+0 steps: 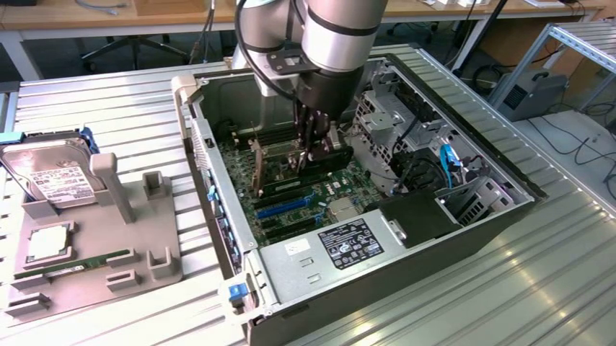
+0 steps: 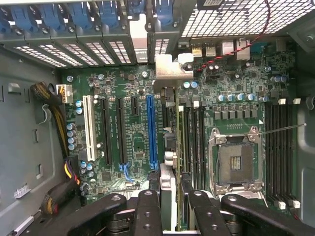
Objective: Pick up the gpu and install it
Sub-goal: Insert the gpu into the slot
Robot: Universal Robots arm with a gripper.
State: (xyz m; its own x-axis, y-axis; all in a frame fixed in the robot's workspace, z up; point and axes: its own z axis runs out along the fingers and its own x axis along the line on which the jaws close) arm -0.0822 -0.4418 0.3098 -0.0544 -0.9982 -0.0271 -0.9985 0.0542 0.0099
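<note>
Gripper point(image 2: 170, 196) pinching gpu point(image 2: 168, 142) edge-on, upright, low inside open pc case point(image 1: 481, 216), just over motherboard point(image 2: 133, 128) beside blue slot point(image 2: 151, 130). Best kept vertical, bracket lined with rear opening, pressed straight down evenly, no twisting

Silver hard drive point(image 1: 53, 176) on grey holder point(image 1: 144, 249)

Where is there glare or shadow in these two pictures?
Exterior view: glare streaks on the ribbed metal table beside the computer case; the case interior under the arm is dim. Wrist view: the motherboard is evenly lit; the gripper links are dark.
</note>
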